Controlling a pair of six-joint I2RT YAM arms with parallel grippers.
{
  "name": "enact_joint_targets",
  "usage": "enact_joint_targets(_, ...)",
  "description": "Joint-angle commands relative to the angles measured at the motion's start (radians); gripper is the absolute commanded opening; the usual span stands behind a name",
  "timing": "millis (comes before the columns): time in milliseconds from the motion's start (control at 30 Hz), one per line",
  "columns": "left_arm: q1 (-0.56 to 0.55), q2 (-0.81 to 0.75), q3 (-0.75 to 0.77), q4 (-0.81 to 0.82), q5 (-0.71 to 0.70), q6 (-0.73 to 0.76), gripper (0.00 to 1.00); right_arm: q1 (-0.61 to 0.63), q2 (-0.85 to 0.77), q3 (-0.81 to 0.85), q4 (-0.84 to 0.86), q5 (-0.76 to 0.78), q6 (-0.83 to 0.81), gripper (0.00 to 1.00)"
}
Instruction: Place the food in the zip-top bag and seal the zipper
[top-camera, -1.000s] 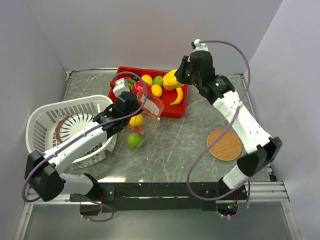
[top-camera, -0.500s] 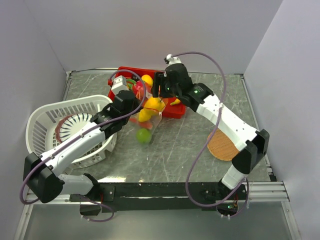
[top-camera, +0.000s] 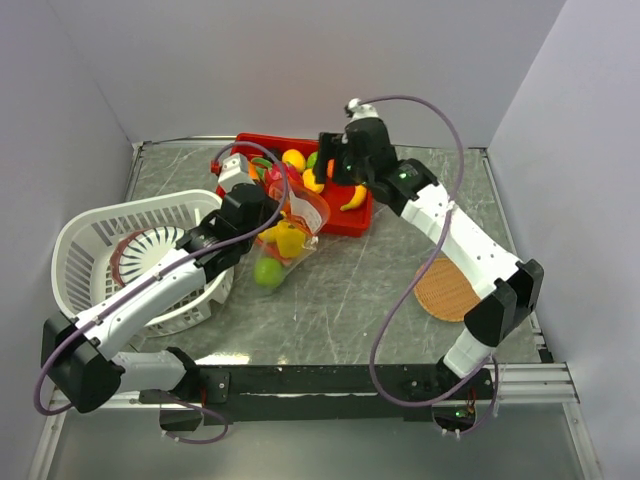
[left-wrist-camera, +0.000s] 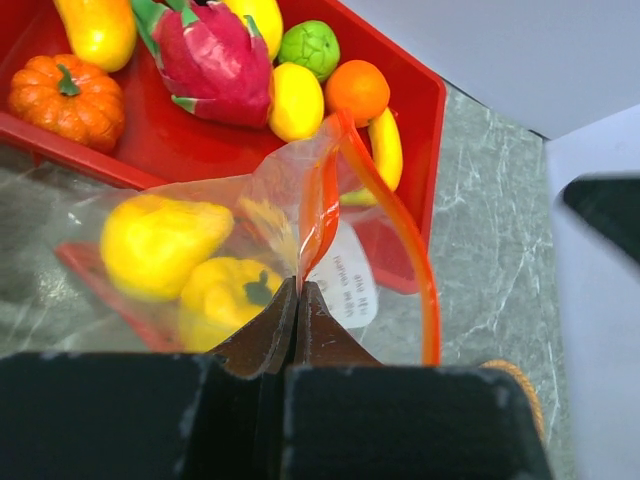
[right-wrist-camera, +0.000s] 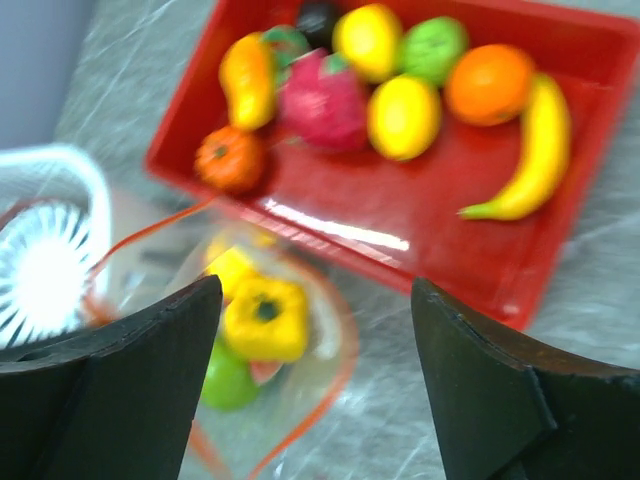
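Observation:
The clear zip-top bag (top-camera: 290, 232) hangs open just in front of the red tray (top-camera: 350, 222). My left gripper (top-camera: 272, 208) is shut on its rim (left-wrist-camera: 298, 285), and the orange zipper (left-wrist-camera: 402, 235) loops out to the right. Inside the bag lie a yellow pepper (right-wrist-camera: 263, 318), a yellow pear (left-wrist-camera: 160, 240) and a green lime (top-camera: 268, 272). My right gripper (right-wrist-camera: 317, 290) stands open and empty over the tray, to the right of the bag mouth (top-camera: 322, 172). More food sits in the tray: banana (right-wrist-camera: 535, 150), orange (right-wrist-camera: 488, 82), lemon (right-wrist-camera: 403, 117), lime (right-wrist-camera: 432, 47).
The tray also holds a pink dragon fruit (right-wrist-camera: 322, 100) and a small orange pumpkin (right-wrist-camera: 228, 160). A white slatted basket (top-camera: 90, 225) stands at the left beside my left arm. A round cork mat (top-camera: 448, 290) lies at the right.
My right gripper brought the yellow pepper from the tray to the bag, opened and dropped it in, then pulled back toward the tray. The left gripper kept its hold on the rim.

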Motion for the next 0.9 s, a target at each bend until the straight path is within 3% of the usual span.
enact_joint_targets(0, 0.001, -0.053, -0.01, 0.022, -0.044, -0.018, 0.01, -0.131, 0.028, 0.029, 0.058, -0.029, 0.0, 0.79)
enact_joint_targets(200, 0.001, -0.096, -0.018, -0.005, -0.058, -0.021, 0.01, -0.209, 0.239, 0.136, 0.107, -0.088, -0.015, 0.73)
enact_joint_targets(367, 0.001, -0.131, -0.018, -0.026, -0.048, -0.023, 0.01, -0.254, 0.422, 0.213, 0.216, -0.108, -0.039, 0.74)
enact_joint_targets(633, 0.001, -0.16, -0.009, -0.051, -0.025, -0.032, 0.01, -0.294, 0.677, 0.438, 0.233, -0.128, -0.032, 0.76)
enact_joint_targets(867, 0.001, -0.146, 0.016, -0.063, -0.027, -0.021, 0.01, -0.303, 0.769, 0.49, 0.256, -0.152, -0.02, 0.8)
